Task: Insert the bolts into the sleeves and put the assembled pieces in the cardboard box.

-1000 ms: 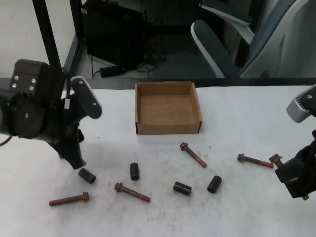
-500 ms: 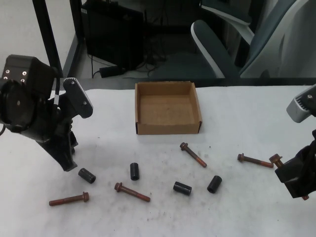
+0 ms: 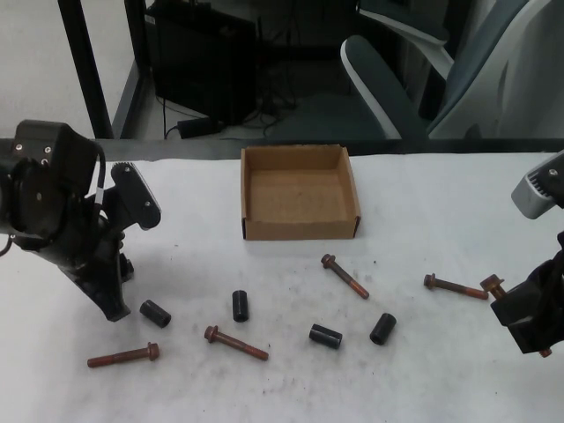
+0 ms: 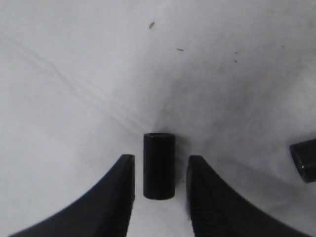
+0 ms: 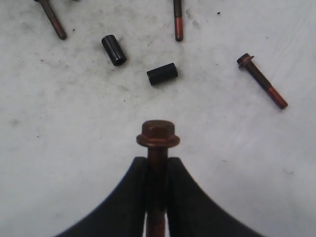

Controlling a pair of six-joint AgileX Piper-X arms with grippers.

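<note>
5 bolts (image 3: 235, 343), 5 sleeves (image 3: 240, 306), 1 cardboard box (image 3: 300, 229)

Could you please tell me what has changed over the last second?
The left end effector swung leftward and lower in the high view, open, now lined up with the leftmost sleeve. The right end effector stayed shut on its bolt; loose bolts, sleeves and box unmoved.

The right gripper (image 5: 157, 170) clamps a bolt (image 5: 157, 140) to the right of two sleeves (image 5: 162, 74).
</note>
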